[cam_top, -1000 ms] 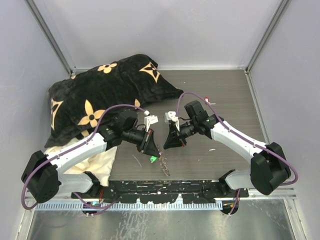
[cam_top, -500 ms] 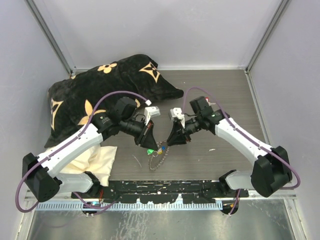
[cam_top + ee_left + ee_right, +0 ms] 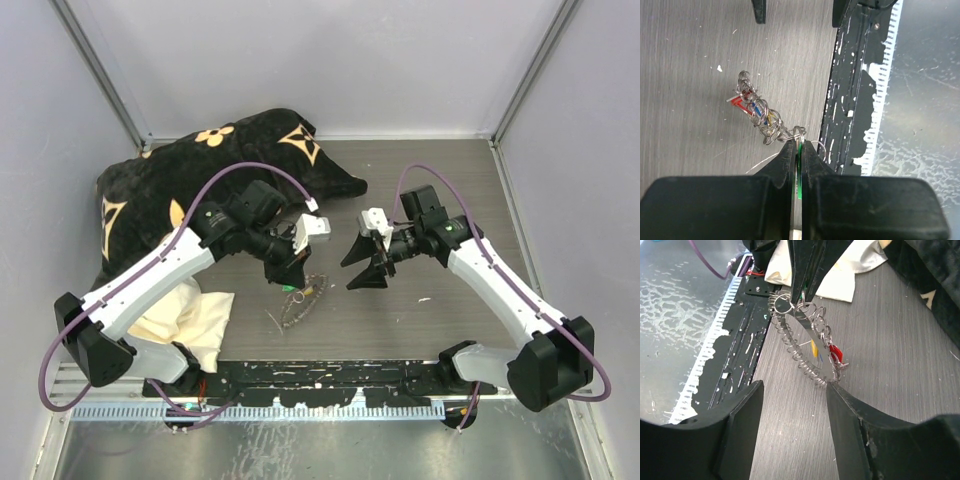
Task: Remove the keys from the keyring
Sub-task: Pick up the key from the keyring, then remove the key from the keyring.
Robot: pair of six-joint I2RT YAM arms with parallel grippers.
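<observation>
My left gripper (image 3: 289, 276) is shut on a green key (image 3: 799, 186), whose head shows between the pressed jaws (image 3: 799, 146). From it hangs the keyring (image 3: 761, 114), a silvery wire coil, with its low end well above the table (image 3: 300, 302). A red key (image 3: 740, 102) and a blue one (image 3: 756, 108) sit in the bunched coil. My right gripper (image 3: 366, 266) stands open to the right of the keyring, holding nothing. In the right wrist view the coil (image 3: 799, 352) hangs just beyond its spread fingers (image 3: 847, 417), with a red key (image 3: 835, 352) and a yellow one (image 3: 813, 347).
A black pillow with gold flowers (image 3: 200, 180) fills the back left. A cream cloth (image 3: 188, 318) lies at the left, under the left arm. The black mounting rail (image 3: 330, 380) runs along the near edge. Grey walls enclose the wooden tabletop (image 3: 440, 190).
My right gripper has opened, let go of the keyring and drawn back to the right. My left gripper has moved away from the near edge, still shut, with the keyring hanging from it.
</observation>
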